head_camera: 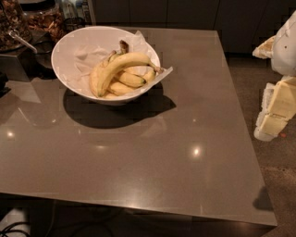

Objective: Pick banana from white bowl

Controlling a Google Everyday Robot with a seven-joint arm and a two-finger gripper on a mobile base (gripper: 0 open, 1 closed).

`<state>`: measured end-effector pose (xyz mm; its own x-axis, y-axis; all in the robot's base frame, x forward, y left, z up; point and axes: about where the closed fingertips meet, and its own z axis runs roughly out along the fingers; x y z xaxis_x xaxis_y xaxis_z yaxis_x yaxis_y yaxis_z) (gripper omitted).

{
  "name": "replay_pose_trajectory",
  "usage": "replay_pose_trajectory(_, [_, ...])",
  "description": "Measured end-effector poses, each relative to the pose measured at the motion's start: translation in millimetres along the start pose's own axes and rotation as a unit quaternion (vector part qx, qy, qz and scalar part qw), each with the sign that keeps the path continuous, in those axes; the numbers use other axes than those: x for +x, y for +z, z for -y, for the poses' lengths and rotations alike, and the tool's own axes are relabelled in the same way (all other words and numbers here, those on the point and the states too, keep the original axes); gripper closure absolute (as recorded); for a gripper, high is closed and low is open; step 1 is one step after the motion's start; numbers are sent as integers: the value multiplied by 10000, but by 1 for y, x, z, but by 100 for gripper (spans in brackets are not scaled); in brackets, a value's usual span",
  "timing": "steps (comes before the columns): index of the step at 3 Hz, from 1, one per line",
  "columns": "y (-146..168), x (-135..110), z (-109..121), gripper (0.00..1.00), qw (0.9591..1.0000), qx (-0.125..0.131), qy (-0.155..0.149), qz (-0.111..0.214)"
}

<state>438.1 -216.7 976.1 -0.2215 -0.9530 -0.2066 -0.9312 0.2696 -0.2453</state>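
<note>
The white bowl (69, 46) stands at the back left of the brown table, lined with crumpled white paper. Several yellow bananas lie in its right half. The banana (122, 62), the longest and most curved, lies on top of the shorter ones, its dark stem end pointing to the bowl's right rim. My gripper (276, 111), made of white and cream parts, hangs at the right edge of the view, beyond the table's right edge and far from the bowl. It holds nothing that I can see.
Clear jars of snacks (44, 18) and a metal scoop (21, 40) stand behind the bowl at the far left. Dark cabinets (185, 14) run along the back. The glossy table top (152, 139) spreads in front of the bowl, with floor to its right.
</note>
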Motion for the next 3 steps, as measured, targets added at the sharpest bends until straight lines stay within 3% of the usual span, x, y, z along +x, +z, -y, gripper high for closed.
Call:
replay_pose_trajectory(1, [0,0,0,0,10000,0,0,0])
replay_pose_trajectory(2, [2,-8,6,0,9996,-3,56,-286])
replay_pose_trajectory(3, [17,-24,25,0,9973,-207,165,-687])
